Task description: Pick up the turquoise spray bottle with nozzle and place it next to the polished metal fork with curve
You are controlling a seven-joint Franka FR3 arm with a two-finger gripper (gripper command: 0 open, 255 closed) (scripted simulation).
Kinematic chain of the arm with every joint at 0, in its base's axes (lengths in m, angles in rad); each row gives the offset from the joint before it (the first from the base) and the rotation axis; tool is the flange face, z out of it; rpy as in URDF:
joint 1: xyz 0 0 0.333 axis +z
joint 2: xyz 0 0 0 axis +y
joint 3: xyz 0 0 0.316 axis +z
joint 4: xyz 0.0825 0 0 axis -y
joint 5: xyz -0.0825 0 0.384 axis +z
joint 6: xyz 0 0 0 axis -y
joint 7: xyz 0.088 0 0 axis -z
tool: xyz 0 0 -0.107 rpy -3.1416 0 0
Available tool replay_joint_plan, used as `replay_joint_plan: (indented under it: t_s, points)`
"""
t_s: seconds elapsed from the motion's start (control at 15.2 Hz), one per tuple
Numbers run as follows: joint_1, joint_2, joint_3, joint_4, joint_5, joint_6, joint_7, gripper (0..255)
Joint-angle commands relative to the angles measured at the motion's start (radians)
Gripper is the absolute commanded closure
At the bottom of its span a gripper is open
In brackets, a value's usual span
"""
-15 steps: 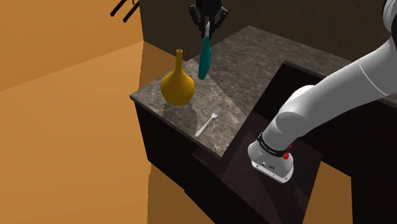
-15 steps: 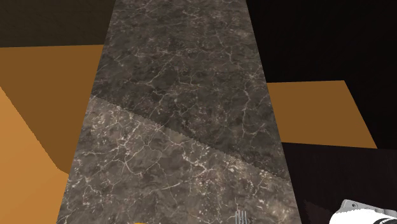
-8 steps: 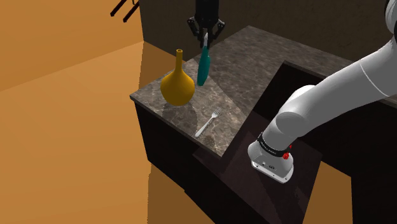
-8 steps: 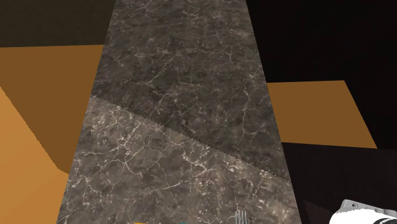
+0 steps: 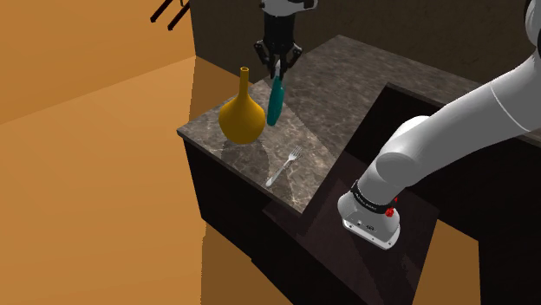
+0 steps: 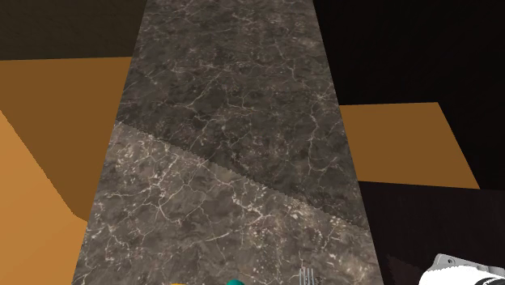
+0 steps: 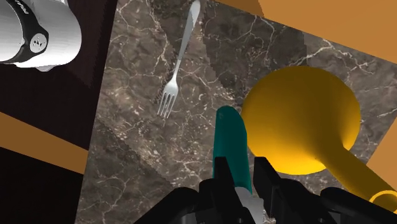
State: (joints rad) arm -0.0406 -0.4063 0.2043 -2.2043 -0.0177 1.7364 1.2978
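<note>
Gripper point(image 5: 277, 62): clamped on the bottle point(image 5: 275, 102) near its top
Bottle: teal, held just beside the yellow vase point(image 5: 242, 117)
Fork point(image 5: 283, 165): laid flat on the counter point(image 5: 347, 78), apart from both

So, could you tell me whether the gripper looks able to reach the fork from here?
Probably yes: only bare counter lies between the gripper, shut on the teal bottle, and the fork; the yellow vase stands on the bottle's other side.
</note>
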Motion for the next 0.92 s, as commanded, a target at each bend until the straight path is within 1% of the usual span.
replay_joint_plan:
  t_s: [0.0, 0.86]
  points:
    - [0.001, -0.002, 0.002, -0.027, 0.001, 0.026, 0.003, 255]
    - [0.003, 0.029, 0.012, -0.177, -0.001, 0.205, 0.02, 255]
